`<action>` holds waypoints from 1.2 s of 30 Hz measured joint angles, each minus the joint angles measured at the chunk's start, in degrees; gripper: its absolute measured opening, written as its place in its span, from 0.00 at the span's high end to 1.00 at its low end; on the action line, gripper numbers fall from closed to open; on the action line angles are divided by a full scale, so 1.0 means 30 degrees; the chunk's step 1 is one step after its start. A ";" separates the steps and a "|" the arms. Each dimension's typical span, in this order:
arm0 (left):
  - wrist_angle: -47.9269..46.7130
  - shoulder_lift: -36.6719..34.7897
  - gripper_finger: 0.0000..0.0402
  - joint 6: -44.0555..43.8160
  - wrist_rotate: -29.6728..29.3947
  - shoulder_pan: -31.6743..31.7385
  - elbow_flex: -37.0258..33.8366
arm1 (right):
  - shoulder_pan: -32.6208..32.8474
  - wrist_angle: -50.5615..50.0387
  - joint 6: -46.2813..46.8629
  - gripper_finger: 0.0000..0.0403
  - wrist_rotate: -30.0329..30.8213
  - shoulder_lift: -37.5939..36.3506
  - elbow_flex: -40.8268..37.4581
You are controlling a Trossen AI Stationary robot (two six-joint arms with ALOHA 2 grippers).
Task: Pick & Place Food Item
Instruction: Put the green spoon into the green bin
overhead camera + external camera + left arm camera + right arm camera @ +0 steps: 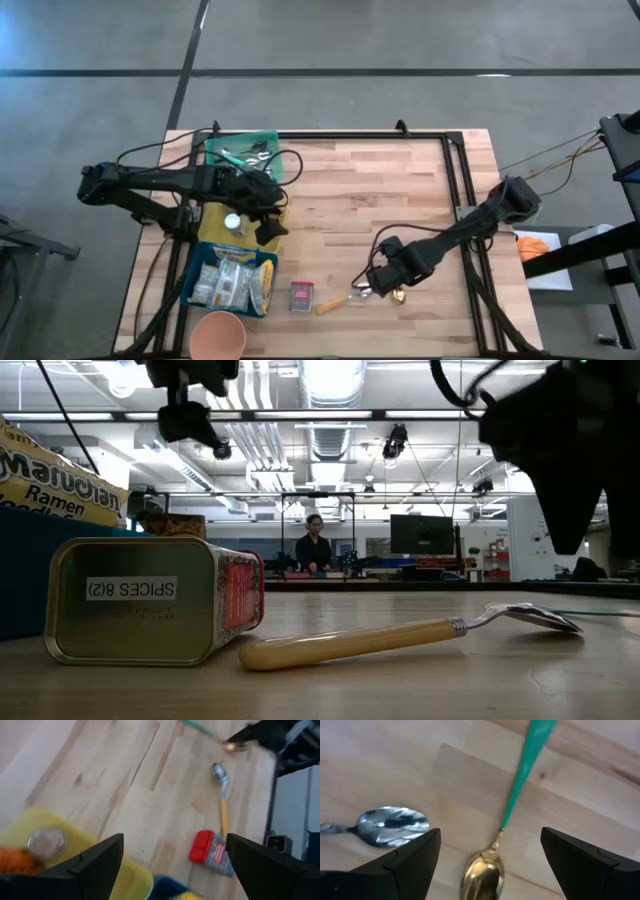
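A spice tin (302,296) with a red cap lies on its side near the table's front edge, also in the low view (150,600) and the left wrist view (212,852). A pack of ramen (232,278) lies in a blue bin. Right of the tin lie a silver spoon with a yellow handle (335,303) and a gold spoon with a green handle (490,860). My right gripper (490,847) hangs open just above the gold spoon's neck, fingers pointing down. My left gripper (268,228) hangs open above the yellow bin (75,850), holding nothing.
A small bottle (233,222) stands in the yellow bin. A green bin (243,152) with utensils sits at the far left, and an orange cup (220,335) at the front left corner. A person (315,545) stands far behind the table. Bare wood spans the table's middle and far right.
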 joint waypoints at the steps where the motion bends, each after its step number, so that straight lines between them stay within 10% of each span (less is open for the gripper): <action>1: 0.0392 -0.0056 0.11 0.0282 0.0004 0.0000 0.0000 | 0.0000 0.0360 0.0221 0.15 -0.0026 -0.0159 -0.0476; 16: 0.3372 -0.0210 0.11 0.2127 0.0065 0.0071 0.0036 | 0.0073 0.4368 0.0902 0.16 -0.0910 -0.0933 -0.3849; 36: 0.3248 -0.0203 0.11 0.2516 0.0073 0.0087 0.0036 | 0.0073 0.4952 0.0967 0.61 -0.0935 -0.0897 -0.4359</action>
